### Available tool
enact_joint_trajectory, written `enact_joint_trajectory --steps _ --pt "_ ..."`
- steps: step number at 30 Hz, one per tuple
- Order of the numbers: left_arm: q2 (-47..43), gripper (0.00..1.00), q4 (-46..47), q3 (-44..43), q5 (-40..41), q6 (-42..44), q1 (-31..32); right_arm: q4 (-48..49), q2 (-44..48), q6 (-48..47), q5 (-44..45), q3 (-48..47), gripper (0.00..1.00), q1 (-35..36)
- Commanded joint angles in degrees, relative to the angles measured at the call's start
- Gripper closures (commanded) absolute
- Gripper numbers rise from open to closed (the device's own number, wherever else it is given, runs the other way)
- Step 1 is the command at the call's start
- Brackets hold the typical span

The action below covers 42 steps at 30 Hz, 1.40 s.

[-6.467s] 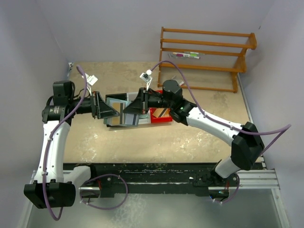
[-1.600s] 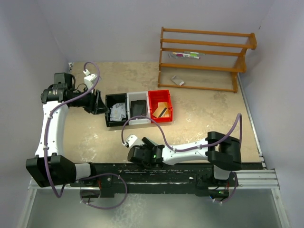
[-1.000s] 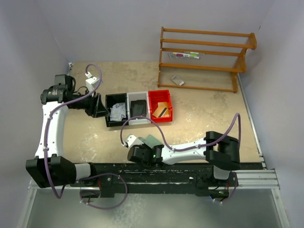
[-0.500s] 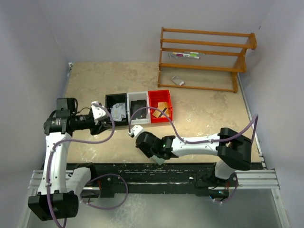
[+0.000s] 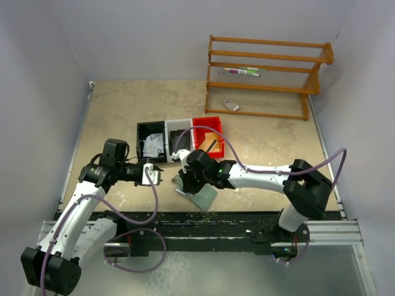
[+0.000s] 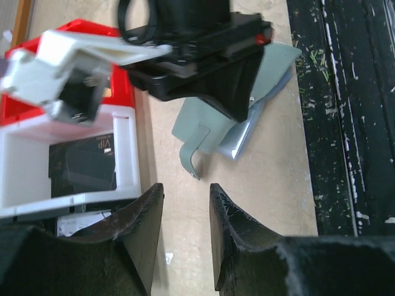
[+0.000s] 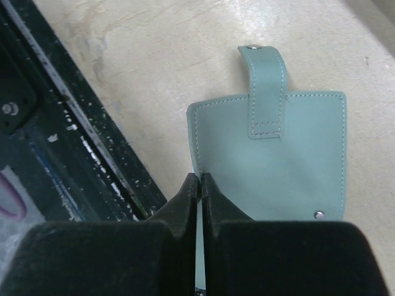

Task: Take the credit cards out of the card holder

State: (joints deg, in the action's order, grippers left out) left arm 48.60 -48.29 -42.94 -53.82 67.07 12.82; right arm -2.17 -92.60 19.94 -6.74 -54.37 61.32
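The grey-green card holder (image 5: 202, 195) is held just above the table near the front edge, its strap (image 7: 265, 86) unfastened. My right gripper (image 7: 199, 179) is shut on the holder's edge (image 7: 278, 166) and sits over it in the top view (image 5: 186, 180). In the left wrist view the holder (image 6: 207, 120) shows a silvery-blue card (image 6: 244, 139) poking out beneath it. My left gripper (image 6: 185, 188) is open and empty, just left of the holder (image 5: 154, 176), pointing at it. An orange-yellow card (image 5: 210, 137) lies in the red bin (image 5: 217, 123).
Three bins stand in a row behind the grippers: black (image 5: 141, 148) with crumpled scraps, white (image 5: 179, 125) holding a black flat item (image 6: 83, 166), and red. A wooden rack (image 5: 265, 74) stands at the back right, a small grey scrap (image 5: 230, 105) before it. The black rail (image 5: 247, 219) runs along the front.
My left gripper has swung down and right from the black bin to beside the holder. My right gripper has moved down toward the front rail, and the holder is now nearer to it.
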Motion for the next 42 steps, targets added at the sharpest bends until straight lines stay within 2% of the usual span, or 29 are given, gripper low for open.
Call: enact_joint_trajectory --steps 1,8,13,18,27,30,35,36,39,42 --pt "-4.1 0.61 8.25 4.28 1.25 5.67 4.61 2.9 0.91 0.62 -11.26 -2.84 1.0 -2.52" --pt "-1.67 0.51 14.82 9.05 7.62 10.04 14.74 2.61 -1.52 -0.14 -16.29 -6.85 1.0 -4.94" --pt "3.69 0.52 24.67 10.79 15.44 9.56 21.55 2.19 -2.16 -0.87 -17.43 -7.52 1.0 -6.27" --pt "8.04 0.63 25.85 11.19 18.71 11.6 22.36 2.26 -1.8 -1.19 -18.36 -7.02 1.0 -7.15" --pt "8.01 0.68 27.63 12.2 23.07 9.82 22.39 2.15 -1.24 -2.1 -19.76 -5.91 1.0 -7.77" --pt "8.54 0.76 28.46 12.97 23.93 9.36 22.4 2.48 -0.93 -2.03 -20.33 -5.75 1.0 -7.85" --pt "9.73 1.0 26.6 11.43 22.33 5.29 22.36 3.79 -0.13 -1.13 -20.69 -5.39 1.0 -8.25" --pt "10.02 1.0 24.87 10.27 21.49 4.85 22.34 4.22 0.14 -0.9 -20.64 -4.99 0.94 -8.43" --pt "10.77 1.0 20.12 7.77 19.13 4.68 22.34 5.41 1.81 -0.88 -18.46 -2.86 0.47 -9.04" --pt "11.25 1.0 17.97 7.14 18.78 4.74 22.34 7.97 5.88 -0.93 -12.94 1.73 0.25 -9.03"
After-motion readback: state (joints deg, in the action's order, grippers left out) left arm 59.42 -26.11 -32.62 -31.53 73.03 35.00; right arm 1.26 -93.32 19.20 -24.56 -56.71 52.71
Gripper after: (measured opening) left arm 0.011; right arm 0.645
